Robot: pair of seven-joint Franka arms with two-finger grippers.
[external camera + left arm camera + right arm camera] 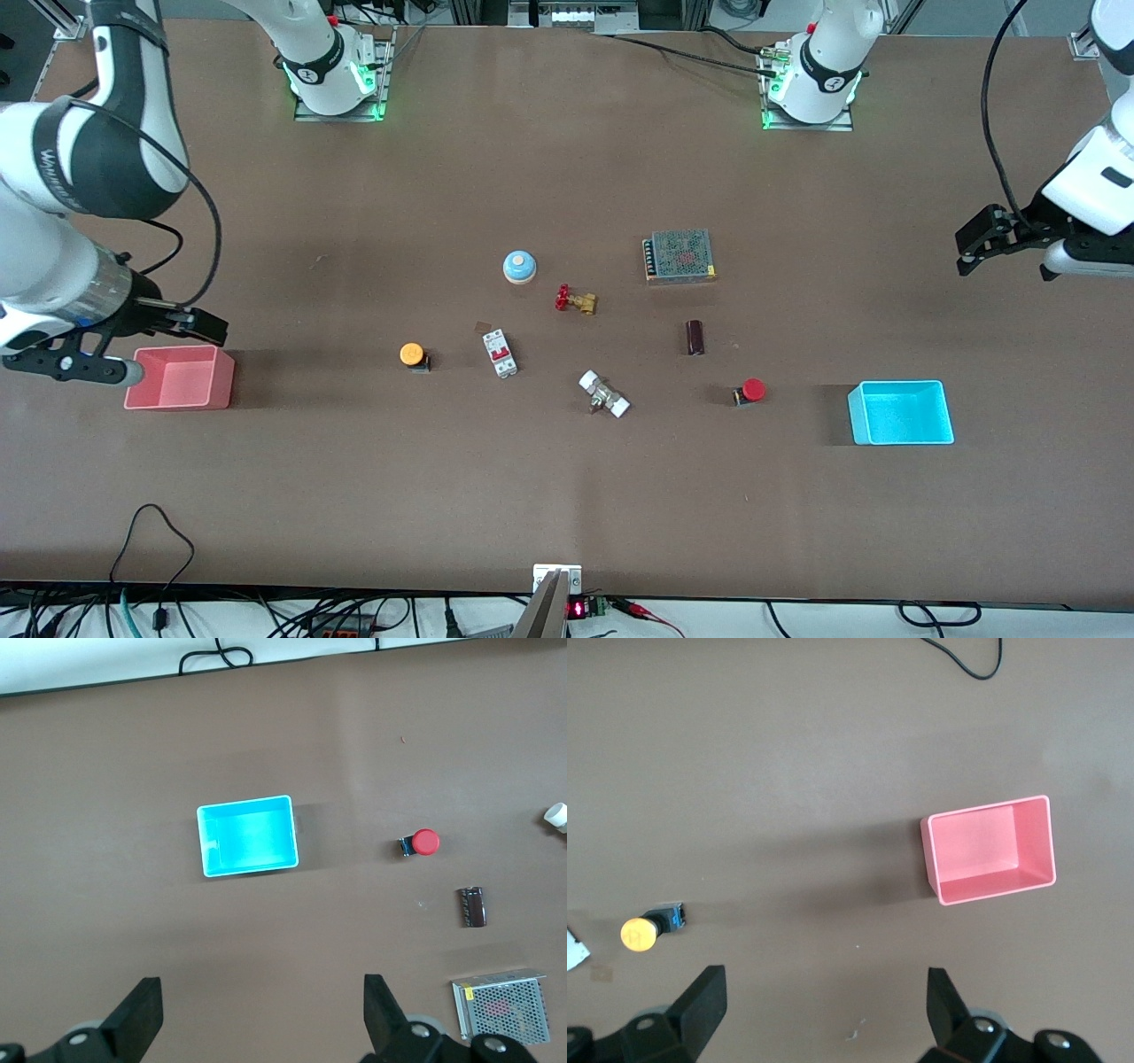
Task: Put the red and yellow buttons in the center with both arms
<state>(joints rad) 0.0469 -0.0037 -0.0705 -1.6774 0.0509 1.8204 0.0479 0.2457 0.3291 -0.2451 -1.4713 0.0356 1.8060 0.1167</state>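
Observation:
The yellow button (412,354) stands on the brown tabletop (549,461) toward the right arm's end, and shows in the right wrist view (640,934). The red button (751,390) stands toward the left arm's end, and shows in the left wrist view (423,843). My right gripper (173,352) is open and empty, up over the pink bin's edge; its own view (824,1010) shows bare table between the fingers. My left gripper (967,252) is open and empty, high over the table's end past the cyan bin; its own view (263,1019) shows bare table.
A pink bin (180,378) and a cyan bin (901,412) sit at the two ends. Around the middle lie a blue dome (519,266), a brass valve (576,299), a breaker (500,353), a white fitting (604,394), a dark cylinder (695,337) and a mesh power supply (680,255).

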